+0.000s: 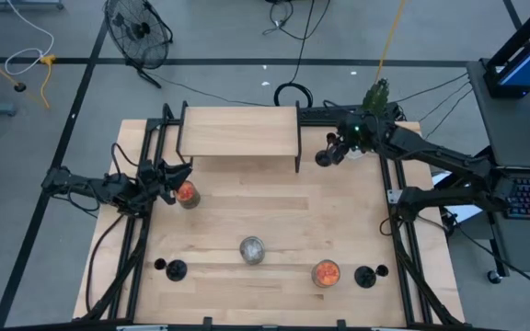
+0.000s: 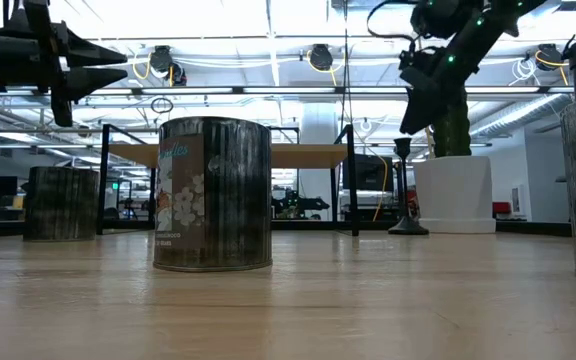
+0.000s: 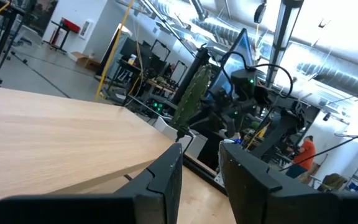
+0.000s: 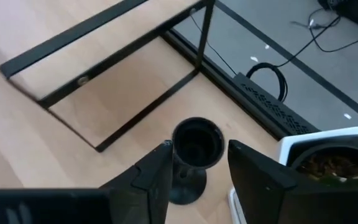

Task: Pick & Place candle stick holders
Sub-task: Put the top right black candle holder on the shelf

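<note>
Two dark jointed arms.
Left pincer (image 1: 175, 172), right pincer (image 1: 331, 152): matte black angular fingers; green lights near right wrist.

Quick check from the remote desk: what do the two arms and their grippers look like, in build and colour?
Both arms are dark, slim and jointed, with black cables along them. The right gripper has two broad, angular black fingers; green lights glow near its wrist. The left gripper has the same wedge-shaped black fingers.

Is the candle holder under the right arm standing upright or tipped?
Upright: the candle holder stands on its base, cup facing up, between the right tool's open fingers.
</note>
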Robot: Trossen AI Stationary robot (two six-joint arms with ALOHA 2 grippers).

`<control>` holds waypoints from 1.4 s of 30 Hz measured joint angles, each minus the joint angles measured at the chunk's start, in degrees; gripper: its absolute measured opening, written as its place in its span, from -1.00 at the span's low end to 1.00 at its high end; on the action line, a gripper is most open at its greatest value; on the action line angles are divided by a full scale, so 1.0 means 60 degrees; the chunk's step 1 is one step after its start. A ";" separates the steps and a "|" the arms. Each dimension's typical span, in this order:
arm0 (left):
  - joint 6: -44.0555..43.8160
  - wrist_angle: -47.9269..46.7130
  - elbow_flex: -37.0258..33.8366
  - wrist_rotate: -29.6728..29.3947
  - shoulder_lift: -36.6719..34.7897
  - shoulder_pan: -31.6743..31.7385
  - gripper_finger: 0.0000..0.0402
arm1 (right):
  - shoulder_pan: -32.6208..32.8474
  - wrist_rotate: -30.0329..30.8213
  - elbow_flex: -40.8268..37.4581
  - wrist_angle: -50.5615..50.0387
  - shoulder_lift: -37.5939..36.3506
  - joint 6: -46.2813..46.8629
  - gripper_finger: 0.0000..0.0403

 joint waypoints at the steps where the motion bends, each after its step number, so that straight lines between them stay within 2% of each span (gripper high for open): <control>1: 0.0000 0.0000 0.0000 0.0000 0.0000 0.0000 -0.44 | -0.0049 -0.0011 0.0000 -0.0004 0.0000 0.0004 -0.26; 8: 0.0047 0.0004 0.0000 -0.0004 0.0000 0.0000 -0.44 | -0.0457 -0.0719 0.0000 -0.0009 0.0037 0.0424 -0.29; 24: 0.0193 0.0006 0.0000 -0.0011 0.0000 0.0000 -0.44 | -0.0660 -0.0772 0.0022 0.0304 0.0812 0.0517 -0.33; 28: 0.0197 0.0007 0.0000 -0.0011 0.0000 0.0000 -0.44 | -0.0660 -0.0776 0.0022 0.0235 0.0820 0.0514 -0.49; 34: 0.0208 0.0007 0.0000 -0.0011 0.0000 0.0002 -0.44 | -0.0660 -0.0992 0.0022 0.0196 0.0820 0.0514 -0.91; 42: 0.0222 0.0007 0.0000 -0.0011 0.0000 0.0000 -0.44 | -0.0656 -0.1009 0.0022 0.0182 0.0827 0.0678 -0.97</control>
